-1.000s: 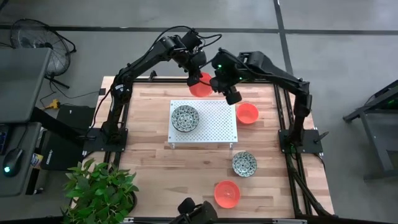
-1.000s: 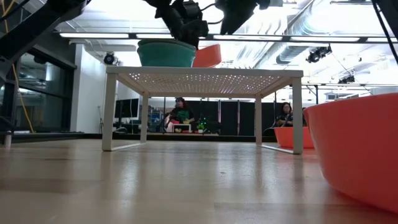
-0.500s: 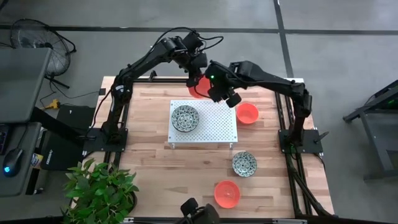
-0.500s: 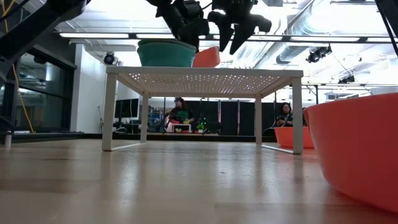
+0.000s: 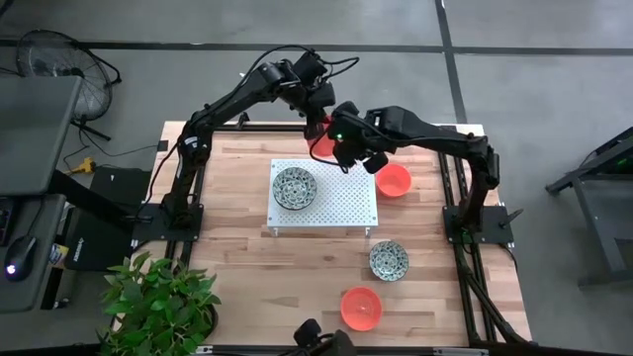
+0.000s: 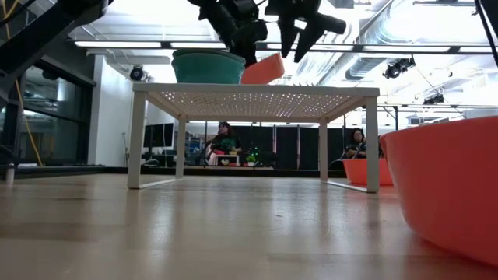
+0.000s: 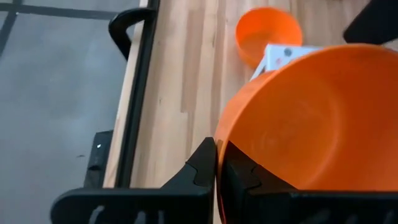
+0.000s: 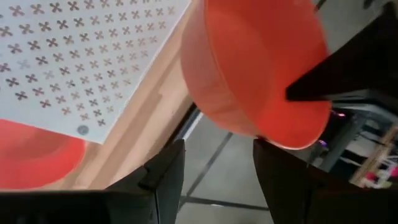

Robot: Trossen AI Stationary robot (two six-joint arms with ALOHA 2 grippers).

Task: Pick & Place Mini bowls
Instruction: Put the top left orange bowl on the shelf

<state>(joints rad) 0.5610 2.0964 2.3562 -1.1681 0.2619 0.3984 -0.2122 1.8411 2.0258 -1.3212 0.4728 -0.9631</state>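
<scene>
My left gripper (image 5: 318,117) is shut on a plain orange-red mini bowl (image 5: 320,144), which hangs over the far edge of the white perforated platform (image 5: 341,198). My right gripper (image 8: 214,165) is open and stands right beside that bowl (image 8: 249,74), its fingers apart at the bowl's lower edge; I see no contact. A speckled bowl (image 5: 295,188) sits on the platform. Another speckled bowl (image 5: 389,260) and two orange-red bowls (image 5: 393,180) (image 5: 361,309) rest on the table. A third speckled bowl does not show. My left gripper pinches the orange-red bowl's rim (image 7: 219,140), one finger (image 7: 239,177) inside the bowl and one (image 7: 200,163) outside. The fingers come from above, pointing down. The bowl (image 6: 263,70) is lifted clear, tilted, just above the platform's top.
The platform stands on thin white legs (image 6: 137,136) with free room beneath it. The orange-red bowl (image 6: 447,187) near the table's front looms large in the low view. A black frame rail (image 7: 134,93) runs along the table's far edge. People sit in the room behind.
My right gripper has stayed in nearly the same place, close up to the bowl that my left gripper holds, and has turned, its open fingers now showing in the low view. The held bowl has tipped a little more while staying over the platform's far edge.
</scene>
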